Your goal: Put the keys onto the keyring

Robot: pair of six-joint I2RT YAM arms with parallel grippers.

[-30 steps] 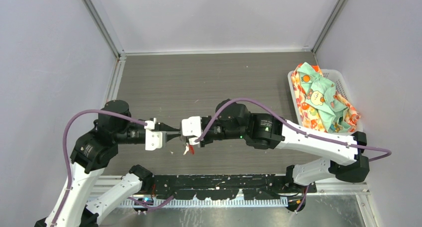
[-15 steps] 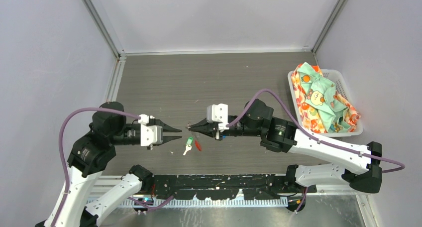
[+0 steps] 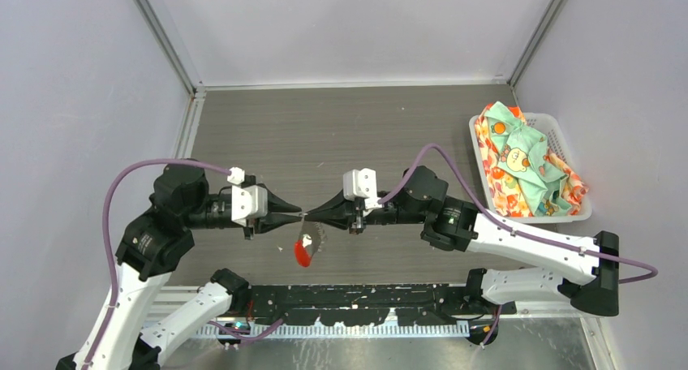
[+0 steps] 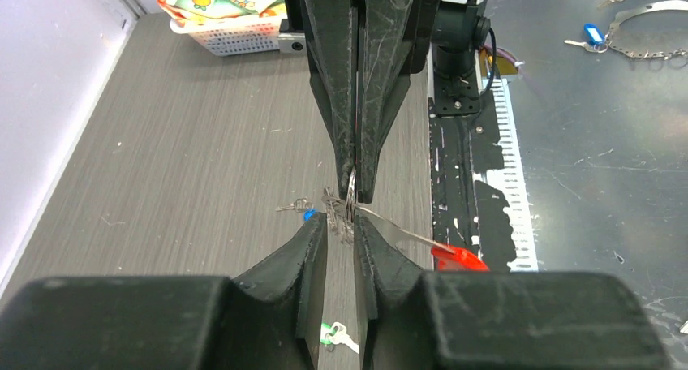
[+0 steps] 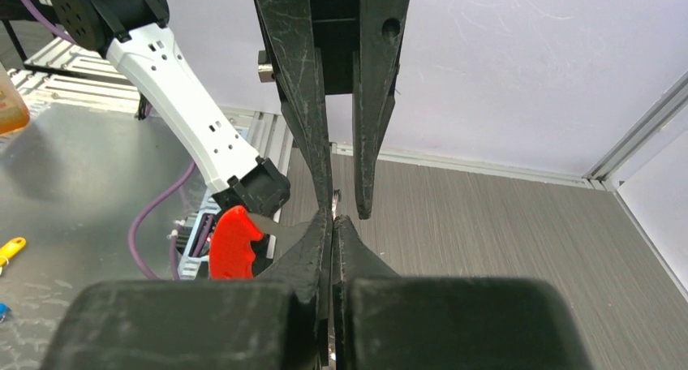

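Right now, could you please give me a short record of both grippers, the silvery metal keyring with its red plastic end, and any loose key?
silvery metal keyring: at the meeting gripper tips, red plastic end hanging below
right gripper: shut on the keyring
left gripper: narrowly open, fingertips flanking the keyring's metal
green-headed silver key: lying on the grey wood-grain table

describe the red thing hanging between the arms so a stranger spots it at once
Over the dark wood-grain table, find where the left tool and right tool meet tip to tip at the keyring. The red tab hangs from it on a flat silvery strip. It is the only red thing there; the loose key below has a green head.
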